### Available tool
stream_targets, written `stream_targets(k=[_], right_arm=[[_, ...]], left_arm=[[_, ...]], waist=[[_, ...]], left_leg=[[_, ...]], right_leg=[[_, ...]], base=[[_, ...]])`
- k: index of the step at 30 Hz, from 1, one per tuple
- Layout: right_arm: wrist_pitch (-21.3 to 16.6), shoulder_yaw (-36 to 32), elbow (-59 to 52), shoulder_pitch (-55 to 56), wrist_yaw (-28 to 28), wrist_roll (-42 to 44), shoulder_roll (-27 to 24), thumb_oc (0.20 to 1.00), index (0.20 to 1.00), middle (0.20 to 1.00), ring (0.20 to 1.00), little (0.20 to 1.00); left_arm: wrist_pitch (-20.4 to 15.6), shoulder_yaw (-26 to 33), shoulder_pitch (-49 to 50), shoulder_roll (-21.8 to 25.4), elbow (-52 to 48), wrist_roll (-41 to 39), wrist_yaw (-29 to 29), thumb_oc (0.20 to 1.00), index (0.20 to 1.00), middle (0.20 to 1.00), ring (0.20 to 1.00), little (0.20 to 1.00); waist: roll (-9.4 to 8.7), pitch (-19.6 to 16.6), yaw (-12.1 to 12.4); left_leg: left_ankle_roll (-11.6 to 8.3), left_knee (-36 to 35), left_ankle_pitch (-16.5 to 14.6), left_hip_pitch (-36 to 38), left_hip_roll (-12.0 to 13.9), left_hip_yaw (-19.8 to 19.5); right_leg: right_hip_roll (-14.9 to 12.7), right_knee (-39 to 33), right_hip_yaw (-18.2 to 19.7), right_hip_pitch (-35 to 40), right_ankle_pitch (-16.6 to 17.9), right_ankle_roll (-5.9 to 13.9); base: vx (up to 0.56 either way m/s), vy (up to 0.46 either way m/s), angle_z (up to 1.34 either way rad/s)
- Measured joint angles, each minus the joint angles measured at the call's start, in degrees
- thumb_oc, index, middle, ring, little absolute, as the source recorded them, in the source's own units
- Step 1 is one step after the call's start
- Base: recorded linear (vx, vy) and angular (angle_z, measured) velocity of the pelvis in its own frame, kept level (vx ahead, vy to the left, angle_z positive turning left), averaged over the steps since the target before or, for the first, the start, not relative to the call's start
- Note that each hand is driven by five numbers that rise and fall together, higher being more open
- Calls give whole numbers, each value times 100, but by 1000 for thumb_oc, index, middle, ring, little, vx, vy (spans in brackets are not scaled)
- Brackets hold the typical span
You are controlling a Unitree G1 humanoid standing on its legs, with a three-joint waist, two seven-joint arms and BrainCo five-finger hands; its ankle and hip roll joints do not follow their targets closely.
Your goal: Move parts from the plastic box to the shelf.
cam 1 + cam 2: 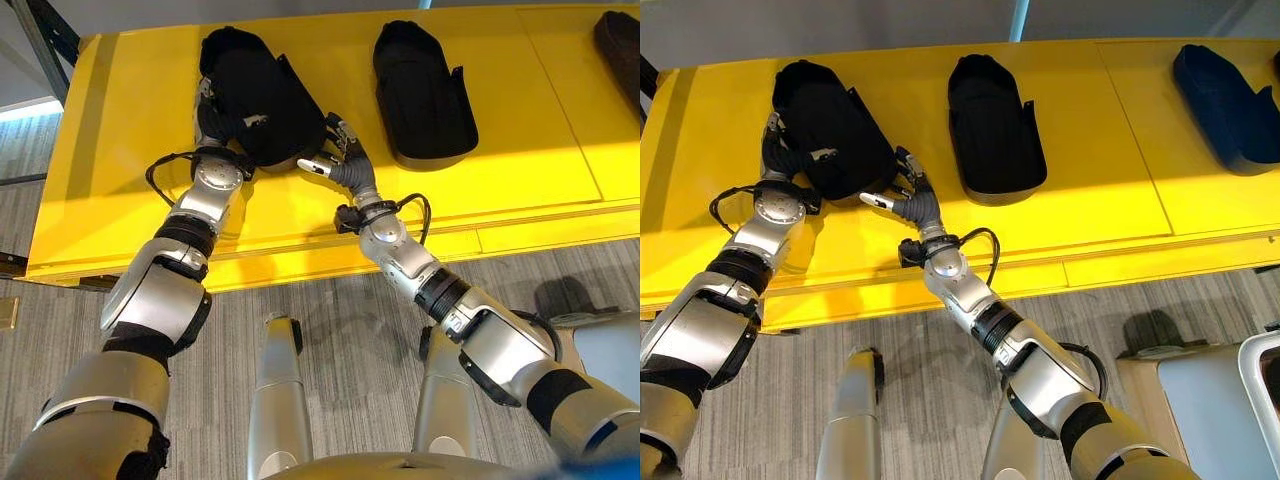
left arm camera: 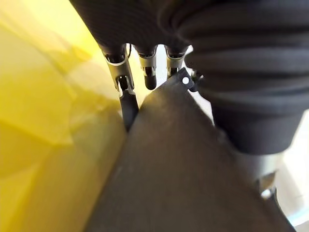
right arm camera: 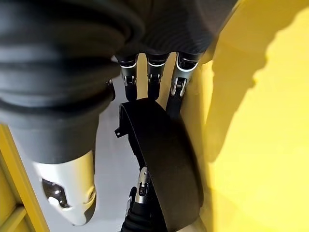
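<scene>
A black moulded part (image 1: 255, 95) lies on the yellow shelf (image 1: 120, 150) at its left, between my two hands. My left hand (image 1: 208, 120) rests against its left edge, and in the left wrist view its straight fingers (image 2: 123, 82) touch the part's rim (image 2: 178, 169). My right hand (image 1: 345, 160) is at the part's near right end, fingers spread and open. In the right wrist view its fingers (image 3: 181, 82) reach down to the part's curved wall (image 3: 164, 150). Neither hand is curled round the part.
A second black part (image 1: 990, 125) lies at the shelf's middle, and a dark blue one (image 1: 1225, 100) at the far right. The shelf's front lip (image 1: 1090, 265) runs across below my wrists. A pale grey box corner (image 1: 1210, 400) stands on the floor at the lower right.
</scene>
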Motion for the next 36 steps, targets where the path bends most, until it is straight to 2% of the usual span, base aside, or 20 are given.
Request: stream_targets(k=[5, 8, 26, 36], right_arm=[[-16, 12, -45, 14, 97, 2, -10, 1000, 1000, 1000, 1000, 1000], [-16, 48, -180, 53, 154, 4, -39, 1000, 1000, 1000, 1000, 1000], [-41, 251, -450, 266, 430, 46, -52, 1000, 1000, 1000, 1000, 1000], [-53, 564, -596, 376, 631, 219, -24, 1000, 1000, 1000, 1000, 1000]], left_arm=[[81, -124, -59, 113, 0, 164, -62, 1000, 1000, 1000, 1000, 1000], [97, -157, -82, 214, 0, 205, -67, 1000, 1000, 1000, 1000, 1000], [275, -176, -155, 460, 242, 228, -112, 1000, 1000, 1000, 1000, 1000], [361, -404, -291, 760, 273, 451, -112, 1000, 1000, 1000, 1000, 1000]], waist=[[3, 43, 2], [8, 186, 4], [3, 189, 9], [0, 187, 32]], left_leg=[[-12, 4, 8, 15, 8, -9], [-18, -3, 11, 113, 13, -9], [-41, -49, 26, 139, 37, -16], [-53, -57, 32, 152, 40, -16]], right_leg=[[11, 30, 1, 3, -3, -4], [13, 46, 4, 89, -14, -11], [41, 64, -1, 81, -29, -15], [42, 67, -1, 89, -30, -15]], base=[[0, 0, 0], [0, 0, 0], [0, 0, 0], [0, 0, 0]])
